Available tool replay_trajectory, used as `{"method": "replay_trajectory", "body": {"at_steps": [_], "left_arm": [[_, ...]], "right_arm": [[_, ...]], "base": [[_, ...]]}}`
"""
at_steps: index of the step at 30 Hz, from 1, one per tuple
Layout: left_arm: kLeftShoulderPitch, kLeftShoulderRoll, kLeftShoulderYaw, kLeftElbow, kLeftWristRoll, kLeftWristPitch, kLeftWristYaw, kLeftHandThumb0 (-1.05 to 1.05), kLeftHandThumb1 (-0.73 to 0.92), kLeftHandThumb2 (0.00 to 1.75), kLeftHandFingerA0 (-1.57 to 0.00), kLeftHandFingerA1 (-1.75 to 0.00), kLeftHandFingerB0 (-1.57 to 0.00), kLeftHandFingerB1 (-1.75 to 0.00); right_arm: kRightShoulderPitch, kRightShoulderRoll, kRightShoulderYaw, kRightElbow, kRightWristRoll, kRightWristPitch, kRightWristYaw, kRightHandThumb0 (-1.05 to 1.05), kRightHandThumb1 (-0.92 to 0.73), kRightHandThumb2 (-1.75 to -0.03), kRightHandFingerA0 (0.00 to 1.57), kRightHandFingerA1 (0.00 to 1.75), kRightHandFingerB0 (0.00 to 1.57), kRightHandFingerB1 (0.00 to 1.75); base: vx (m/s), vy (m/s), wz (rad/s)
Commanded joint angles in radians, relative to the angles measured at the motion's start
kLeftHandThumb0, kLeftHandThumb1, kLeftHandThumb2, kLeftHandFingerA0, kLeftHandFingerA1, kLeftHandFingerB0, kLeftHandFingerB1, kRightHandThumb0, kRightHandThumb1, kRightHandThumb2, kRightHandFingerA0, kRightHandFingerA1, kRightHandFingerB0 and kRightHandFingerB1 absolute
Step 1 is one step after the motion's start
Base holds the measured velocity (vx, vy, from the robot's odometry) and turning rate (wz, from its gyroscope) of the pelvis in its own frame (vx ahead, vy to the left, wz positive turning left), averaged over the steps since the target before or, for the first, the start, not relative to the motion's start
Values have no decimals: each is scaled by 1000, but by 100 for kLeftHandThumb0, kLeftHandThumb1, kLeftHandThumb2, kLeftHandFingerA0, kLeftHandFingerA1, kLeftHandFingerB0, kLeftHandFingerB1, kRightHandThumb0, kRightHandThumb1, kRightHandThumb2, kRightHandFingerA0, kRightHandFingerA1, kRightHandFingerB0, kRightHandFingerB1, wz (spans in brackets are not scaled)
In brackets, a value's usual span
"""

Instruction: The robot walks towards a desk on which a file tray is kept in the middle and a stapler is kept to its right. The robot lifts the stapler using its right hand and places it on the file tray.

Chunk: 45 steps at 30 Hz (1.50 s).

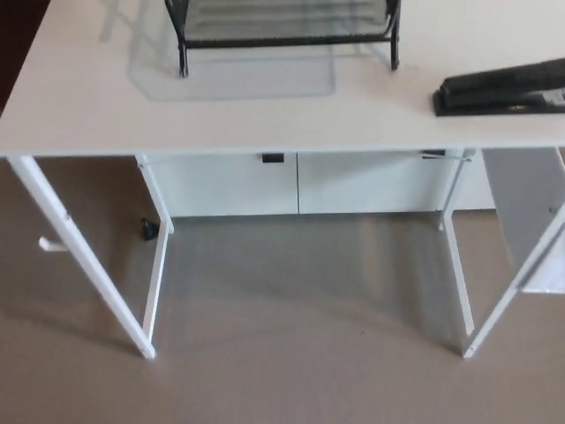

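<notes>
A black wire file tray [284, 26] stands on the white desk [265, 110] at the top middle of the head view; only its lower front shows. A long black stapler [501, 89] lies flat on the desk to the right of the tray, running off the right edge of the picture. Neither of my hands shows in this view.
The desk rests on thin white legs [84, 261] over a grey-brown floor [291, 353]. White cabinets with dark handles [273, 158] stand behind it. A white side panel [534, 216] hangs under the desk's right end.
</notes>
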Motion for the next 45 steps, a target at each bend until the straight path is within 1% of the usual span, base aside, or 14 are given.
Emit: {"method": "replay_trajectory", "body": {"at_steps": [1,3,4,8,11,14,20,23,28,31,36,41,43,45], "left_arm": [[-2,16,1,1,12,0,-3,-35,31,104,-57,-79,-51,-74],[-3,18,0,1,13,1,-3,-35,31,104,-57,-79,-51,-74],[23,0,134,23,-117,-46,-24,-73,47,120,-14,-71,-2,-62],[47,-40,402,76,-315,-100,-63,-60,46,124,-2,-80,0,-54],[49,-47,425,70,-290,-99,-54,-65,47,122,-7,-71,0,-60],[57,-47,461,65,-287,-104,-83,-63,48,123,0,-67,0,-59],[55,-58,498,58,-270,-86,-75,-68,44,126,-8,-74,0,-63],[64,-54,482,61,-241,-108,-80,-71,43,122,-9,-71,-4,-64],[72,-54,505,60,-267,-120,-110,-68,44,122,-3,-69,0,-61],[74,-56,504,61,-261,-131,-109,-69,45,123,-4,-71,-1,-64],[61,-52,501,67,-258,-111,-87,-72,43,121,-9,-70,-2,-62],[62,-50,485,66,-251,-112,-81,-72,44,122,-10,-72,-5,-65],[72,-47,477,67,-248,-126,-85,-74,44,120,-16,-73,-9,-65],[81,-48,486,66,-261,-129,-98,-75,44,120,-10,-70,-4,-62]], "right_arm": [[6,-1,-3,6,11,0,-4,-27,-55,-56,54,62,37,47],[7,1,-3,7,11,-1,-4,-27,-55,-56,54,62,37,47],[57,3,-3,33,0,-117,-21,-67,-62,-59,68,57,15,31],[142,-5,11,57,-30,-288,-48,-72,-63,-59,62,54,15,29],[118,-3,14,99,-26,-300,-40,-73,-50,-84,24,53,6,40],[115,-2,25,108,-35,-311,-62,-70,-62,-59,69,57,16,30],[114,-9,34,119,-32,-328,-61,-77,-52,-85,38,56,10,41],[121,-13,38,102,-33,-319,-67,-69,-62,-59,61,54,16,30],[129,-15,36,112,-27,-361,-58,-73,-51,-85,38,57,10,42],[133,-6,19,109,-6,-365,-44,-70,-62,-58,23,47,16,31],[113,-8,38,137,-28,-368,-69,-74,-52,-83,73,65,11,41],[116,6,-4,138,31,-355,-31,-66,-58,-58,56,55,16,30],[102,-3,18,170,-2,-378,-44,-70,-48,-84,32,56,8,42],[86,-3,23,206,-8,-398,-45,-67,-62,-59,66,58,13,30]], "base": [[233,97,-18],[339,127,-17],[466,98,-29],[380,192,-20],[352,149,5],[296,39,10],[264,-183,12],[215,-171,6],[66,-42,-1],[37,44,-4],[53,111,-1],[29,142,5],[0,0,0],[0,0,0]]}}
